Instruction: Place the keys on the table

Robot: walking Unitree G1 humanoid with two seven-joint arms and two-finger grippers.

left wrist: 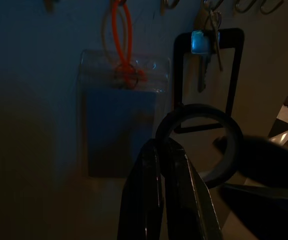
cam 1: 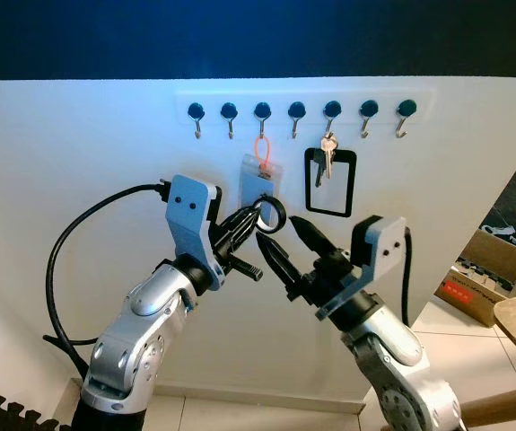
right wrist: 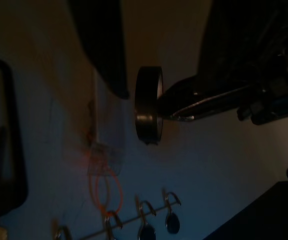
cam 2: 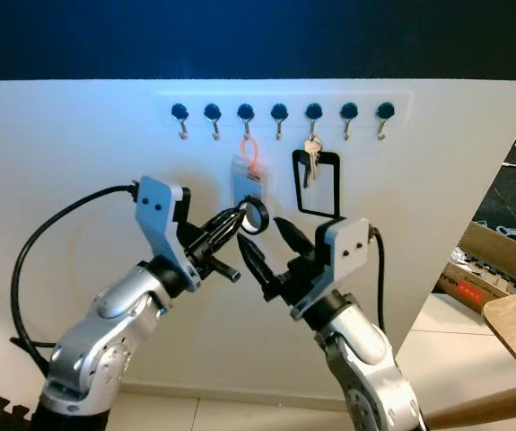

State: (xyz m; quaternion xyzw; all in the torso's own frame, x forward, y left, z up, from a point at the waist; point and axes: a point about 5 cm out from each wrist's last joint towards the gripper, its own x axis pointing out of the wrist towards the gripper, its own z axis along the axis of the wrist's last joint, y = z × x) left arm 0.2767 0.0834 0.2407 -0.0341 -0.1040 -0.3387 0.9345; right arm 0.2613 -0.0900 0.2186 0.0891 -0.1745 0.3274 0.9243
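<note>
Your left end effector pinches a black tape roll before the white wall. Your right end effector gapes wide beside it. The keys hang on a hook above.

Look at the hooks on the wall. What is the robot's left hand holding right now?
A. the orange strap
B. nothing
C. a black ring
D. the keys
C: the left hand has its fingers pinched shut on a black ring, while the keys hang on their hook beside the card holder with the orange strap.
</note>
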